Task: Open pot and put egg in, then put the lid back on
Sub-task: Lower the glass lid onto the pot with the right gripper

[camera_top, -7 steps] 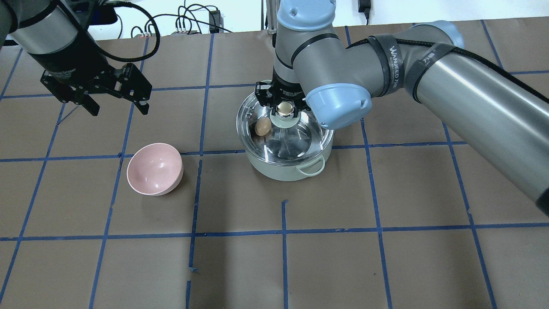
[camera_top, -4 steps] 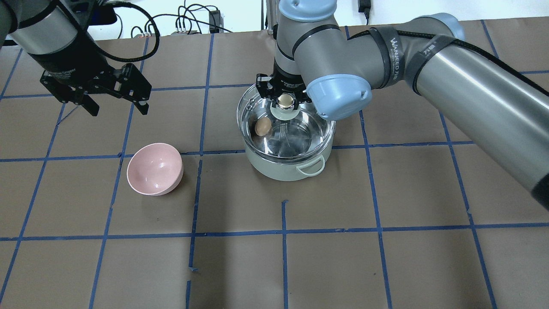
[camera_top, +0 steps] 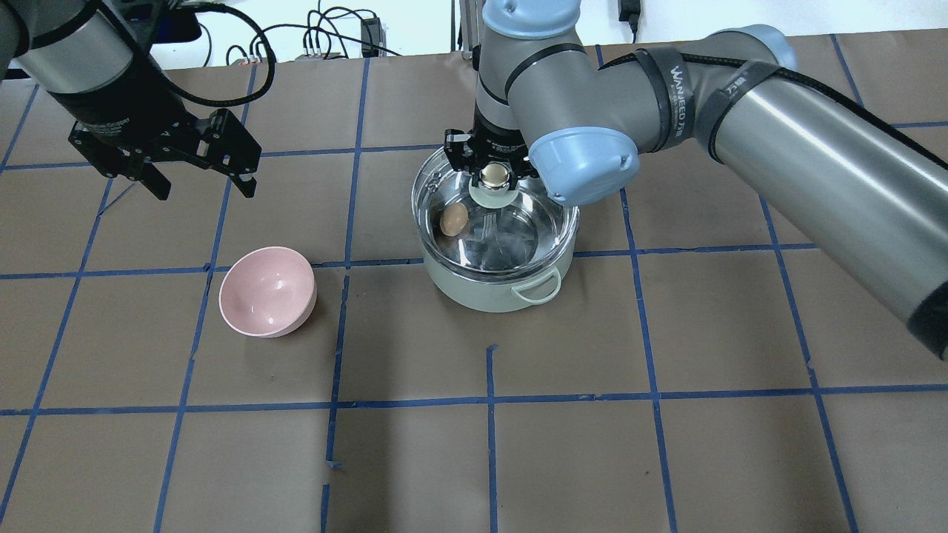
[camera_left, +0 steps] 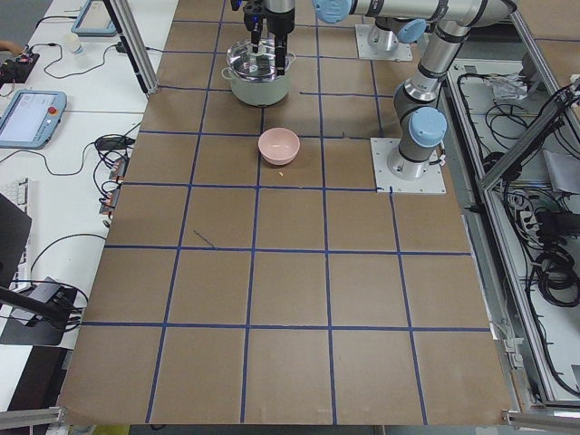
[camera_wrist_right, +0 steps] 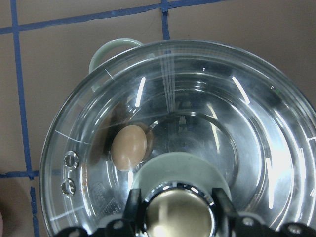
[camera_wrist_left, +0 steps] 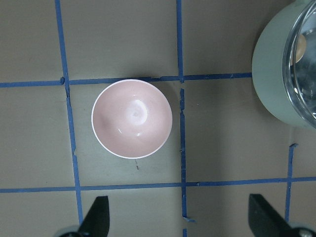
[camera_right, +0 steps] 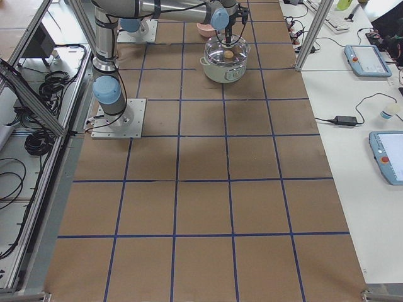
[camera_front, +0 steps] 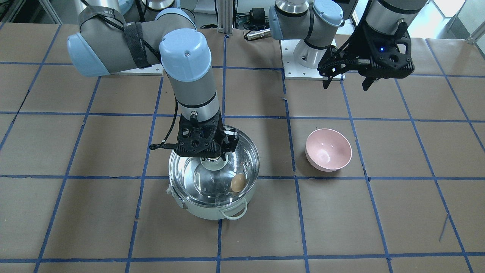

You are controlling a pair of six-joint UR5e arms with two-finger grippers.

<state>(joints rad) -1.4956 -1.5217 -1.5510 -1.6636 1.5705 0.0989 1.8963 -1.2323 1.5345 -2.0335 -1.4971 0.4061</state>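
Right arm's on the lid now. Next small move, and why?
Probably open the right gripper and release. It clamps the lid by its knob, the lid looks seated on the pot, and the egg lies inside under the glass. Full rim contact isn't certain, so lift away slowly.

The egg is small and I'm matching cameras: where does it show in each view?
Exterior front-facing: egg under the glass lid, in the right half of the pot.
Overhead exterior: egg in the pot's left half.
Exterior left: too small to make out.
Exterior right: tan speck inside the pot, top centre.
Left wrist-mounted: faint tan patch at the right edge, probably it.
Right wrist-mounted: egg left of centre.
Shared landmark: the pot.
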